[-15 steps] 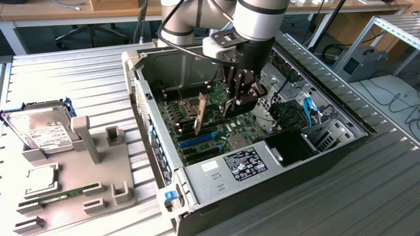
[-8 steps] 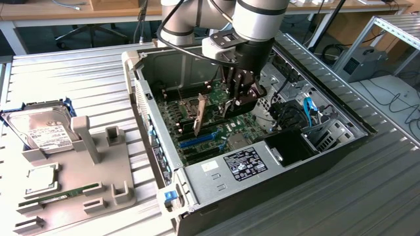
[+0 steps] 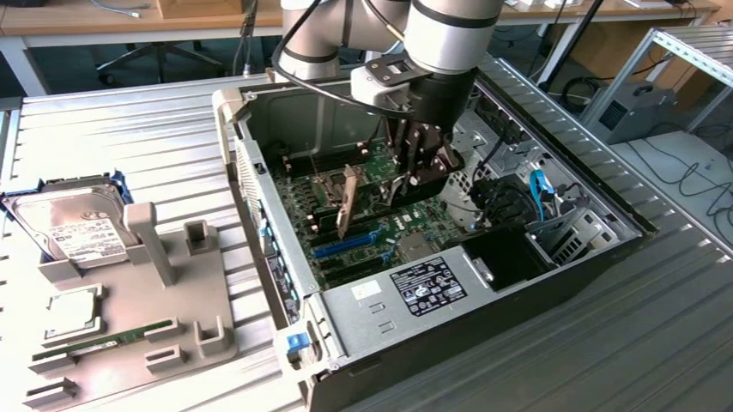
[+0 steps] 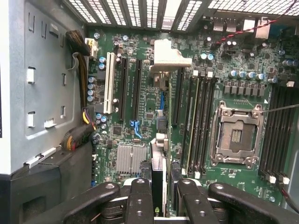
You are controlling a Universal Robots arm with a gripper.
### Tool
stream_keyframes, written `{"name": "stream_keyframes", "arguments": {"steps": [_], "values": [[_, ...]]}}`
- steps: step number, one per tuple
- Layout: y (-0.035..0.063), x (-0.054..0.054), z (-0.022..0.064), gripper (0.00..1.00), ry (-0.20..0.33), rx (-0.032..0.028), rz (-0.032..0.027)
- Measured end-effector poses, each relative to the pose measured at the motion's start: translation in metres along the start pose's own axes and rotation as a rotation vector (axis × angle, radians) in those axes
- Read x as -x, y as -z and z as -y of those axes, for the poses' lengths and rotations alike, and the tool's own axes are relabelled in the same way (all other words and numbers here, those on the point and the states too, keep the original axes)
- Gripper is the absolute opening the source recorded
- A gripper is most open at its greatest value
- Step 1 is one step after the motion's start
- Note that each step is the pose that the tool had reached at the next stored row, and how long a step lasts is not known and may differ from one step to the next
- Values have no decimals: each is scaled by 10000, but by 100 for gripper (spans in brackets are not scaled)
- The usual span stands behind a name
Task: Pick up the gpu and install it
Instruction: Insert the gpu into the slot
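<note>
Ribbed metal tabletop (image 3: 149, 146) bears an open computer case (image 3: 572, 257), where the tool (image 3: 414, 176) grips the gpu (image 4: 159, 177).

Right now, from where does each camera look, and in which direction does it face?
Exterior view: off the arm, raised, looking down into the open computer case; the arm and gripper reach inside, by the gpu.
Wrist view: on the wrist, facing the motherboard; the gripper fingers frame the edge-on gpu between them.
Shared: gripper, gpu, motherboard and case.
</note>
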State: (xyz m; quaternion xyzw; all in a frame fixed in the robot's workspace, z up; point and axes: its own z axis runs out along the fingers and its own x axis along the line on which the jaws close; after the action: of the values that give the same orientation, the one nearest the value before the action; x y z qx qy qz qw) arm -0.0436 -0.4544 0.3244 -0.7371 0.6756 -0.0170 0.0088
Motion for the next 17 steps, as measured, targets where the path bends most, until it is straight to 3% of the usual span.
{"name": "stream_keyframes", "arguments": {"steps": [17], "values": [[-13, -16, -38, 26, 0, 0, 0]]}}
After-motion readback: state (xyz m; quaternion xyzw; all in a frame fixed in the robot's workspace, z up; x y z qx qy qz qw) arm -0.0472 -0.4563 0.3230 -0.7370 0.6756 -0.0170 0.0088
